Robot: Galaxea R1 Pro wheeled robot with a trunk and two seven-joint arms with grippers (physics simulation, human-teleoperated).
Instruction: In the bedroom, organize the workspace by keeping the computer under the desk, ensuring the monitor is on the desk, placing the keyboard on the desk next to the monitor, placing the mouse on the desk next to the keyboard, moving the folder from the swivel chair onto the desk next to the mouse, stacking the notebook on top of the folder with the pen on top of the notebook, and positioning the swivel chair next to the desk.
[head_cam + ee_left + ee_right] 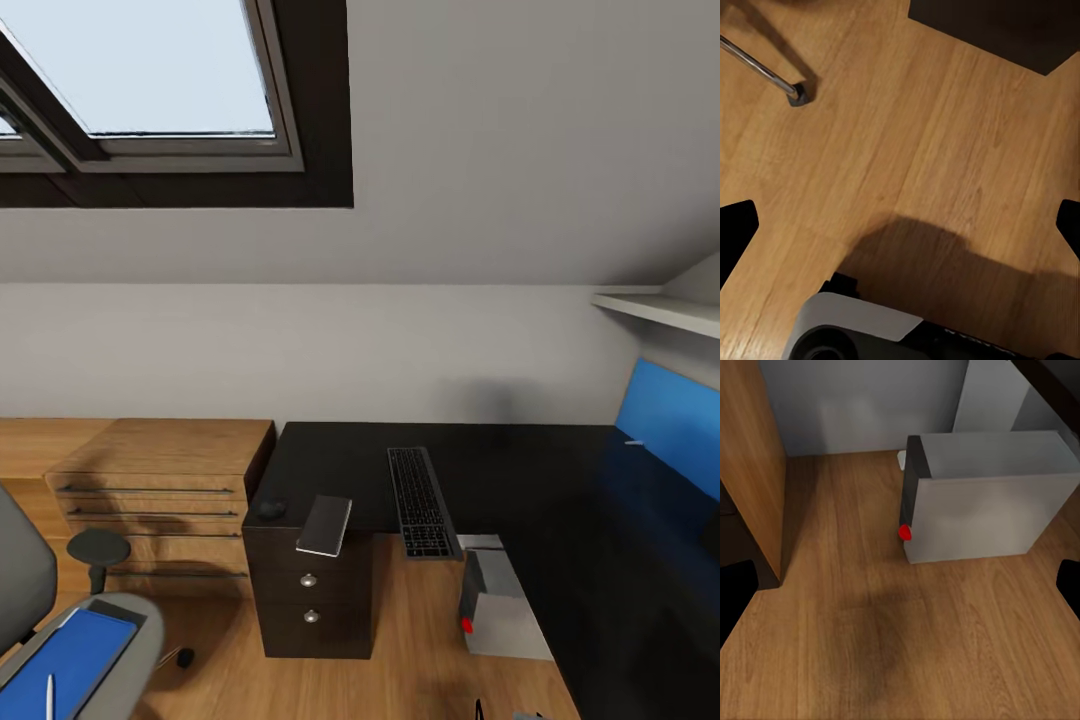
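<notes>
The desk [520, 470] has a glossy black top. The keyboard [420, 500] lies on it, and the notebook [325, 525] and the mouse [268, 508] rest on its dark drawer unit [310, 600]. The computer [495, 600] stands on the floor under the desk, its red dot facing me [982, 502]. At lower left, the swivel chair [120, 620] carries the folder [65, 660] and the pen [50, 695]. The monitor is out of view. My left gripper [900, 232] hangs open over bare floor. Also open, my right gripper [900, 592] is short of the computer.
A light-wood chest of drawers [165, 480] stands left of the desk. A blue wall panel [670, 420] and a white shelf [660, 305] are at the right. One chair leg with its caster [795, 94] lies on the wooden floor [930, 150]. A white desk leg [994, 397] stands behind the computer.
</notes>
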